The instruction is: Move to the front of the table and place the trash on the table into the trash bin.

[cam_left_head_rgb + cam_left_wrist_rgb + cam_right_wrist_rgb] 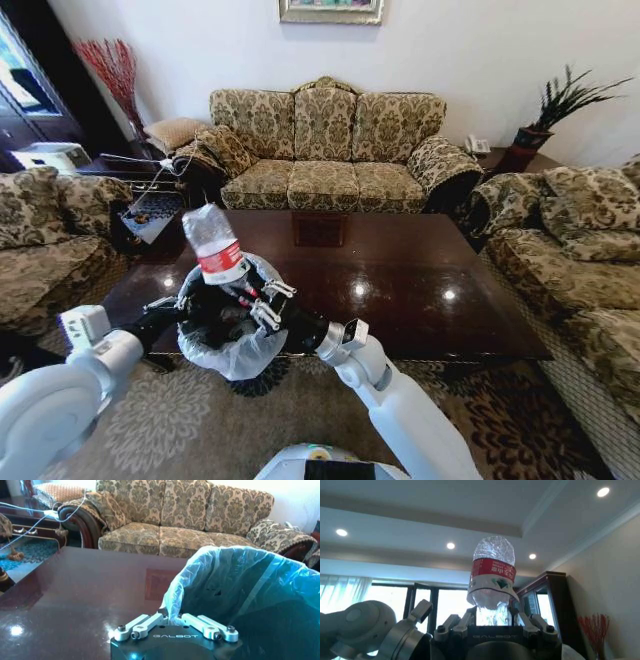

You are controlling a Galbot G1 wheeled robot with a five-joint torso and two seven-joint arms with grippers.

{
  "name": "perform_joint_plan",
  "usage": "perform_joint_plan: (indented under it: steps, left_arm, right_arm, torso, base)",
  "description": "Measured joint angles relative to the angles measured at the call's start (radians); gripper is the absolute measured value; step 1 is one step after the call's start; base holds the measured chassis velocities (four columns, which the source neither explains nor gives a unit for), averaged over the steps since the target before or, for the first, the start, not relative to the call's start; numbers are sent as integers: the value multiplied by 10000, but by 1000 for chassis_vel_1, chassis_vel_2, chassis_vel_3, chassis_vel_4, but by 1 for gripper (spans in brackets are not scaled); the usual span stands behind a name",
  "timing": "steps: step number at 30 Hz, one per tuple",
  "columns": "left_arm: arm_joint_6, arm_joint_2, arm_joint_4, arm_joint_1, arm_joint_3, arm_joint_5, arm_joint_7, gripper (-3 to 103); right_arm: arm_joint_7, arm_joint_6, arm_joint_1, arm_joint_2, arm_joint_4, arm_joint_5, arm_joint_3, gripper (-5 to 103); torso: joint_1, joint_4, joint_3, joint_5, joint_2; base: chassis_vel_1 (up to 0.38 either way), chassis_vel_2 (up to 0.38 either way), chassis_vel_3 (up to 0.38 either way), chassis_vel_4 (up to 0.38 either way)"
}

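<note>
We saw the left gripper low at the near left edge of the bench, jaws pinched shut on the translucent bag liner of the trash bin, at its rim. In the left wrist view the liner rose right from between the jaws, with the dark glossy bench top stretching behind it toward the patterned sofa. The bin sat in front of the bench's near edge, between our two arms.

Just right of that, the right gripper was over the bin's mouth, jaws opening around the lower end of the clear plastic bottle. The bottle stood up from the jaws, slightly tilted, red label band around its middle, directly above the bin opening. From the right wrist view the bottle stuck straight out of the jaws against the ceiling.
</note>
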State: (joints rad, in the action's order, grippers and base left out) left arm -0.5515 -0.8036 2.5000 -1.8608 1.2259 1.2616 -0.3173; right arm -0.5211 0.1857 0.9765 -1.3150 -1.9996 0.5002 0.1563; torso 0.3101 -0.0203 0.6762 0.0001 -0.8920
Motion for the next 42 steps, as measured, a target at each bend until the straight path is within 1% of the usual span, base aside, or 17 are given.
perform_joint_plan:
  steps: [1, 2, 3, 4, 6, 7, 10, 11, 15, 16, 19, 23, 27, 30, 35, 37, 42]
  left_arm:
    - [22, 0, 0, 13, 11, 0, 1, 2]
    - [29, 0, 0, 22, 12, 0, 0, 2]
    - [29, -3, 0, 32, 13, 0, -1, 2]
    - [29, -3, 0, 32, 13, 0, -1, 2]
    - [31, -41, 0, 41, 38, -3, -6, 2]
    - [31, -41, 0, 41, 38, -3, -6, 2]
    - [38, -106, 0, -20, 126, -6, -8, 2]
    - [38, -106, 0, -20, 126, -6, -8, 2]
    - [36, -108, 0, -122, 249, -6, -42, 2]
    - [-30, -151, 0, -93, 337, 11, -120, 2]
    - [-193, -244, 0, -35, 464, 124, -240, 2]
    - [-326, -313, 0, -125, 500, 192, -266, 2]
    - [-366, -448, 0, -216, 426, 160, -262, 2]
    - [-414, -521, 0, -326, 420, 138, -249, 2]
    - [-538, -422, 0, -586, 621, 135, -268, 2]
    - [-633, -286, -1, -928, 742, 109, -258, 2]
    - [-662, -297, 0, -953, 637, -12, -161, 2]
  right_arm:
    - [3, -1, 50, 19, -8, 26, -35, 42]
    - [12, -4, 85, 31, -18, 37, -63, 42]
    - [20, -5, 138, 37, -36, 43, -97, 48]
    - [20, -5, 138, 37, -36, 43, -97, 48]
    - [24, -11, 326, 53, -77, 42, -197, 59]
    - [24, -11, 326, 53, -77, 42, -197, 59]
    - [12, -3, 606, 91, -164, 40, -334, 76]
    - [12, -3, 606, 91, -164, 40, -334, 76]
    - [37, 117, 821, 107, -389, 104, -554, 86]
    - [-13, 103, 996, 95, -547, 227, -797, 96]
    - [-31, 74, 1275, 63, -594, 459, -1170, 99]
    - [358, 49, 1433, 46, -490, 511, -1286, 100]
    - [619, 6, 1270, -27, -489, 222, -892, 100]
    - [1136, -52, 1113, -185, -473, -140, -608, 100]
    - [1270, 4, 1284, -264, -497, -13, -749, 100]
    - [1228, 211, 1566, -176, -527, 62, -1022, 100]
    - [1200, 531, 1936, -146, -537, 177, -1322, 100]
  torso:
    - [-1, 0, -1, 0, 0]
    - [0, 0, 0, 0, 0]
    - [0, -1, 0, -1, 0]
    - [0, -1, 0, -1, 0]
    - [0, 0, 0, -1, 0]
    - [0, 0, 0, -1, 0]
    - [0, 0, 0, -1, 0]
    - [0, 0, 0, -1, 0]
    - [0, -1, 0, -1, 0]
    - [0, 0, 0, -1, 0]
    - [0, 1, -1, 0, 0]
    - [0, 0, 0, 0, 0]
    - [0, 0, 0, -1, 0]
    - [0, -2, 0, -1, 0]
    - [0, 0, 0, -1, 0]
    - [0, 0, 0, -1, 0]
    - [-1, 0, -1, -1, 0]
  base:
    - [0, 0, 0, 0]
    - [0, 0, 0, 0]
    - [0, 0, 0, 0]
    - [0, 0, 0, 0]
    - [0, 0, 0, 0]
    - [0, 0, 0, 0]
    - [0, 0, 0, 0]
    - [0, 0, 0, 0]
    - [0, 0, 0, 0]
    - [0, 0, 0, 0]
    - [0, 0, 0, 0]
    - [0, 0, 0, 0]
    - [0, 0, 0, 0]
    - [0, 0, 0, 0]
    - [0, 0, 0, 0]
    - [0, 0, 0, 0]
    - [0, 0, 0, 0]
